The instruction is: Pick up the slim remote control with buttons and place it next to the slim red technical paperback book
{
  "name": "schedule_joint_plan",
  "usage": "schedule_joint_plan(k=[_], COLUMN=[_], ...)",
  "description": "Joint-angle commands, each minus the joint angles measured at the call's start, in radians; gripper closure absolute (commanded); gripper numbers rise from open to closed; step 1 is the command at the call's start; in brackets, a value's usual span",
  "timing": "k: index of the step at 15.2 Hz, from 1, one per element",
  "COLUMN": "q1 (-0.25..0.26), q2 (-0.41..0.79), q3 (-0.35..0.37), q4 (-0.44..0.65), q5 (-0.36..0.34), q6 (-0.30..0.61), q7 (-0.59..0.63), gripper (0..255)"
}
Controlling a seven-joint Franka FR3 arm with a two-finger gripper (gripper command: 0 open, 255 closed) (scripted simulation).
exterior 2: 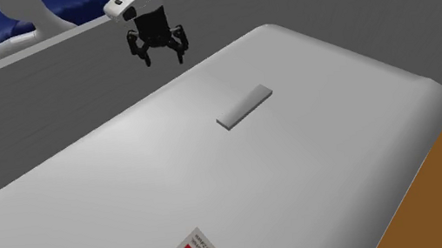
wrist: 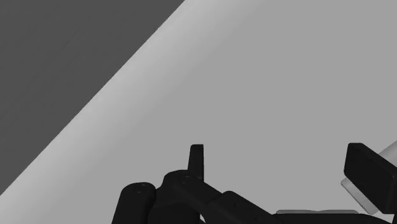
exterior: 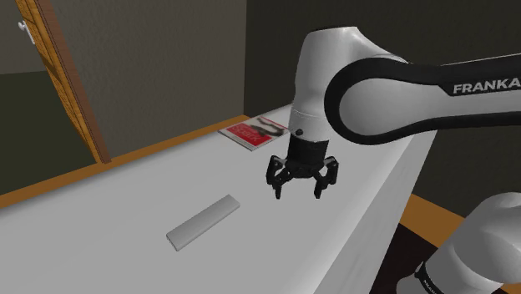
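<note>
Gripper (exterior: pixel 300 185) hangs above the white tabletop (exterior: pixel 100 209), fingers spread wide, nothing between them. The slim grey remote (exterior: pixel 203 222) lies flat toward the shoulder view's lower left, well apart from the gripper. The red book (exterior: pixel 255 132) sits upper centre, near the tabletop's edge.

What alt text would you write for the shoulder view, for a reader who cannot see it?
An open, empty black gripper hangs above a white surface. A plain grey remote lies lower left of it; a red book lies at the surface's far edge.
</note>
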Motion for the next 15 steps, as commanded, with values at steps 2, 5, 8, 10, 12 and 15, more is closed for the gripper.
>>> schedule_joint_plan(k=[2, 5, 8, 10, 12, 15], q1=[-0.064, -0.155, -0.263, -0.288, -0.204, -0.038], q2=[0.112, 0.251, 0.444, 0.637, 0.807, 0.957], q3=[0.121, 0.253, 0.408, 0.479, 0.436, 0.302], q4=[0.057, 0.136, 0.225, 0.295, 0.377, 0.508], q5=[-0.021, -0.097, -0.264, -0.469, -0.647, -0.773], q6=[0.078, 0.144, 0.202, 0.218, 0.2, 0.167], q7=[0.17, 0.353, 0.589, 0.805, 0.99, 1.151], gripper=[0, 0, 0, 0, 0, 0])
